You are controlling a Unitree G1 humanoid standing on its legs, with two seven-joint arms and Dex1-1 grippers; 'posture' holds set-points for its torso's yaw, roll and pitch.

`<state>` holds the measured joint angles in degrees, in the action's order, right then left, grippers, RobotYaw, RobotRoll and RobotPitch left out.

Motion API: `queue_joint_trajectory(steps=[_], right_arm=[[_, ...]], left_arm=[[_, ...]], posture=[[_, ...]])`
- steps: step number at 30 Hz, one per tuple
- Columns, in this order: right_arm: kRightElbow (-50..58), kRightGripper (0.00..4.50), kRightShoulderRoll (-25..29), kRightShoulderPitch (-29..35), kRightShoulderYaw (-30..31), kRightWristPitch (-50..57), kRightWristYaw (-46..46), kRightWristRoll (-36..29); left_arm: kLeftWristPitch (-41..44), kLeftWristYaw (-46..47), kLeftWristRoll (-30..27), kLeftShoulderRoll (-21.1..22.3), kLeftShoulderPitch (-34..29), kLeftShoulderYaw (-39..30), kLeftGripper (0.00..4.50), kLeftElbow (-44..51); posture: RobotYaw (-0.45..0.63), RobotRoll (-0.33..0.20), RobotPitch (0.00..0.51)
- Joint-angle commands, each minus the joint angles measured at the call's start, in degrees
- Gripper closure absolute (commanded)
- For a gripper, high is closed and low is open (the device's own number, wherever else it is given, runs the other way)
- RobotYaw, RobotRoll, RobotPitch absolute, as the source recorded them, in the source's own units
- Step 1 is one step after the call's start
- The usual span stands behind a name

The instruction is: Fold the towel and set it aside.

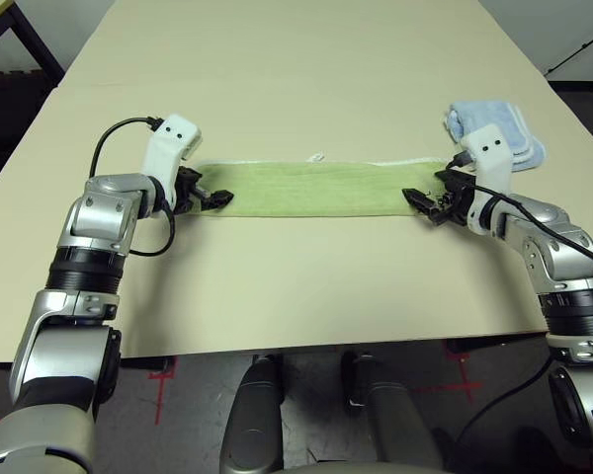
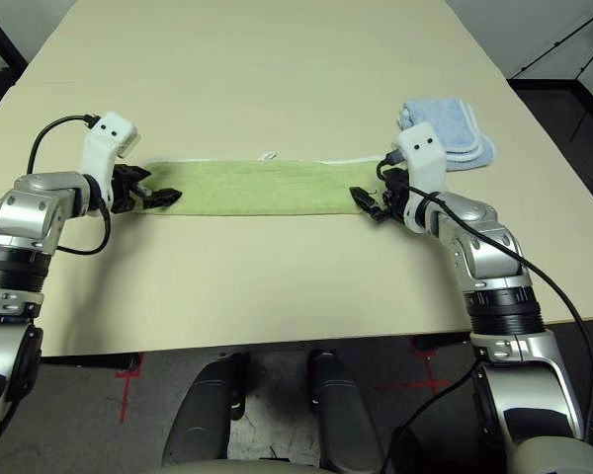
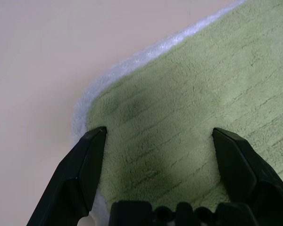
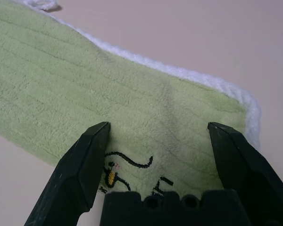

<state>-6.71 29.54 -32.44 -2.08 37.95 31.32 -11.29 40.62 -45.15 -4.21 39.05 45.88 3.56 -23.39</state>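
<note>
Beige table (image 1: 296, 286) takes up most of the scene, dark floor around it with some red tape marks down near the front. Sitting mid-table is the towel (image 1: 311, 188), light green, already folded into a long narrow strip running from 9 to 3 o'clock, white edging along its far side and a little white loop poking out at 12.

Left gripper (image 1: 213, 198) is parked at the strip's 9 o'clock end. From its wrist camera the two black fingers (image 3: 82, 165) are spread wide apart, straddling the corner of the cloth with the tips down on or right at the terry. Nothing's pinched between them.

Right gripper (image 1: 425, 204) is at the 3 o'clock end, same deal: fingers (image 4: 85, 160) splayed wide over the green cloth, not clamping anything. There's a black mark with a bit of yellow on the towel right between them, close to the palm.

Smaller pale blue towel (image 1: 504, 128) is folded up just past the right gripper, toward 1 o'clock.
</note>
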Motion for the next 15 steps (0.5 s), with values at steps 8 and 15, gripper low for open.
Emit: queue_joint_trajectory(steps=[8,15], right_arm=[[0.48,0.02,-1.78,2.98,-3.19,4.01,-2.79,-2.3],[-1.37,0.02,-2.11,4.24,-2.79,4.56,-3.48,-2.08]], left_arm=[[4.08,-1.28,-7.67,-1.29,0.12,-5.98,0.0,9.08],[3.77,-1.35,-10.14,-1.64,-1.13,-7.25,0.0,10.22]], posture=[[0.14,0.0,0.199],[0.14,0.0,0.193]])
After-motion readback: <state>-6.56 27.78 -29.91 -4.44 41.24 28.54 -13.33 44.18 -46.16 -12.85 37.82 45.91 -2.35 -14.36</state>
